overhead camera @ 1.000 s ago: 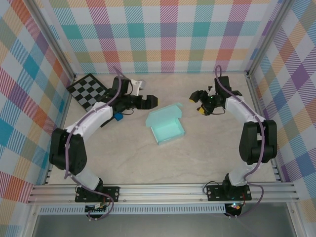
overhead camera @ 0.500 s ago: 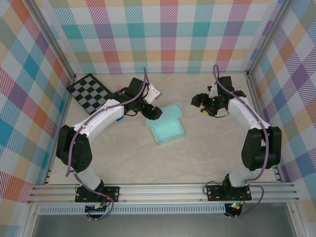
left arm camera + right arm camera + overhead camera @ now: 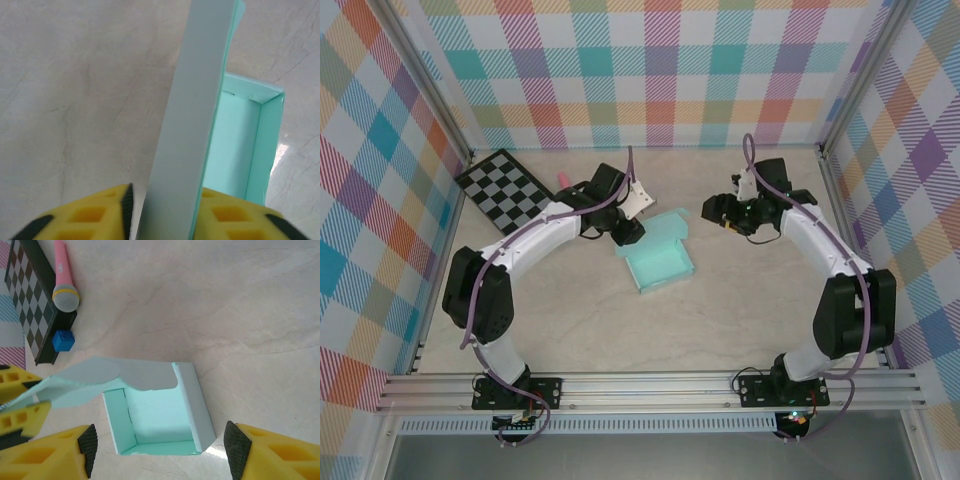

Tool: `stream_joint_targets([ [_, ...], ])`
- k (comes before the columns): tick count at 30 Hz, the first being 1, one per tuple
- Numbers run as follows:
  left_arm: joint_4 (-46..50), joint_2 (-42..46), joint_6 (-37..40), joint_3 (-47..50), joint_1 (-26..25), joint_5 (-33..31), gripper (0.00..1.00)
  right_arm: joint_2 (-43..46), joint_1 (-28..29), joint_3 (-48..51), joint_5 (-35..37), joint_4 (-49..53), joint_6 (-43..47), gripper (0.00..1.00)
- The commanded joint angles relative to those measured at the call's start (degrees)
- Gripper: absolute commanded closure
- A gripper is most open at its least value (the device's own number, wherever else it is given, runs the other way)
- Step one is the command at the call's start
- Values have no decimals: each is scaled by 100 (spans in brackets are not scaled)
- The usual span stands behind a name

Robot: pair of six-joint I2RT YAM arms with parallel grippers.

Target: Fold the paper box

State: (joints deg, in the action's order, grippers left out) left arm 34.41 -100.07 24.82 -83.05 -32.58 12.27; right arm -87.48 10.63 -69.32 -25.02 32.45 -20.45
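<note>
Paper box [image 3: 663,262] sits open at mid-counter [image 3: 600,320], its lid flap raised on the far left side. Over the last second the left gripper [image 3: 628,228] has turned and come down beside the lid, and its fingers [image 3: 90,215] have narrowed around that flap; whether they pinch it yet I cannot tell. Right gripper [image 3: 720,212] hangs just beyond the box, fingers [image 3: 260,450] spread, empty. Closing the lid looks next.
</note>
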Motion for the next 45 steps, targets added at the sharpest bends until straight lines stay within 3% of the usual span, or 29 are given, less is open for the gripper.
stream_joint_targets([
  [1, 65, -81, -28, -160, -29, 126, 77, 440, 143, 514, 253, -748, 596, 30],
  [4, 75, -145, -306, -242, -29, 137, 85, 868, 303, 1183, 118, -1601, 1329, 29],
  [7, 133, -193, -1004, -393, -24, 110, 100, 1244, 706, 1647, 386, -2163, 1988, 27],
  [15, -107, -88, -2609, -246, -21, 593, 100, 1270, 2236, 2552, 745, -3971, 3810, 23],
  [25, -161, -229, -3016, -316, -29, 505, 100, -39, 2647, 2423, 439, -5448, 4086, 20],
  [31, -82, -262, -3123, -348, -28, 472, 100, -406, 2801, 2377, 1049, -5990, 3939, 17],
  [38, -91, -252, -3004, -318, -29, 520, 100, -451, 2890, 2400, 2215, -6032, 4004, 21],
  [45, 39, -180, -2484, -256, -28, 445, 100, -187, 2598, 2445, 1936, -5595, 3926, 32],
])
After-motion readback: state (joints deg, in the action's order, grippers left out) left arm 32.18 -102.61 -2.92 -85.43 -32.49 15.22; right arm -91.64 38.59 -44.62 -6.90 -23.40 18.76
